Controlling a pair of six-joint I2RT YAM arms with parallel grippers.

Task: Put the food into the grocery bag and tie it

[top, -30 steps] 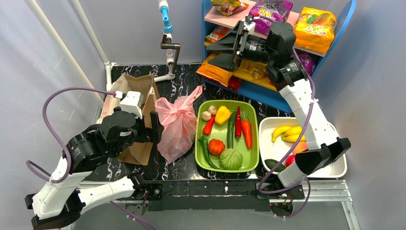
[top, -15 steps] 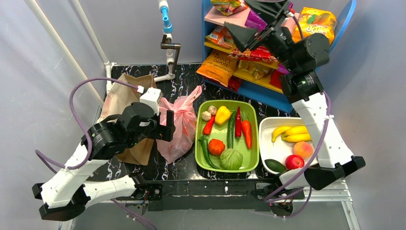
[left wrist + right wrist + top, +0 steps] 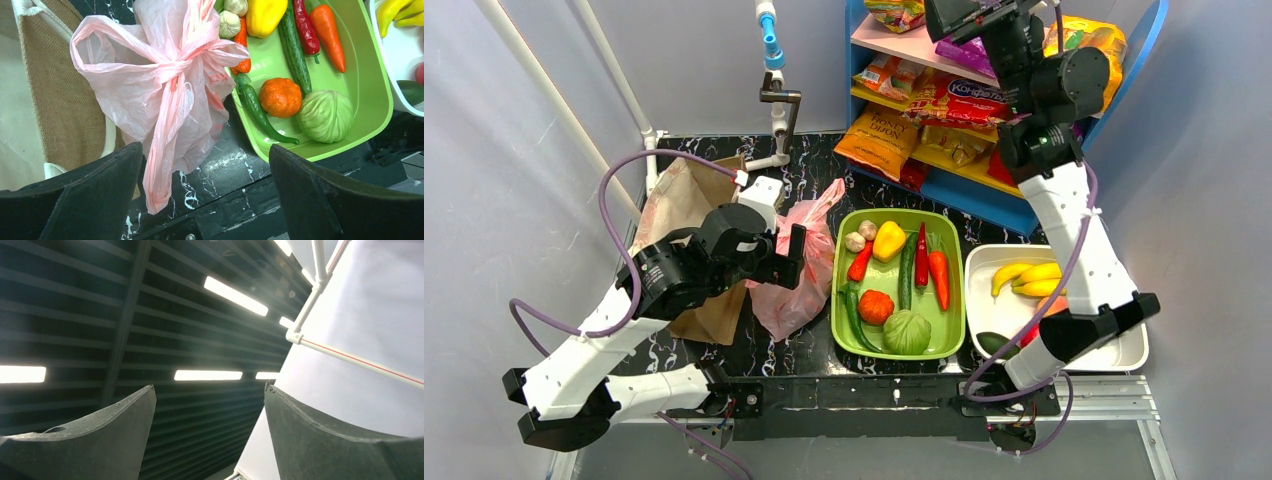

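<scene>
The pink grocery bag (image 3: 796, 270) lies on the black table between the brown paper bag (image 3: 686, 200) and the green tray (image 3: 952, 300). In the left wrist view its handles are knotted together (image 3: 175, 65) and one loop hangs down. My left gripper (image 3: 792, 258) hovers above the bag's near side, open and empty (image 3: 205, 190). My right gripper (image 3: 969, 12) is raised high by the shelf, open and empty (image 3: 210, 430), and its camera sees ceiling lights and a pale wall with white pipes. Snack packets (image 3: 879, 135) lie on the blue shelf. Vegetables fill the green tray (image 3: 360, 65).
A white tub (image 3: 1124, 352) at the right holds bananas (image 3: 1024, 278) and other fruit, partly behind the right arm. The blue shelf (image 3: 954, 190) stands at the back right. A white pipe frame with a clamp (image 3: 776, 95) rises at the back centre.
My left gripper has moved right, from beside the paper bag to over the pink bag. My right arm has swung up from the shelf, its gripper now pointing at the ceiling.
</scene>
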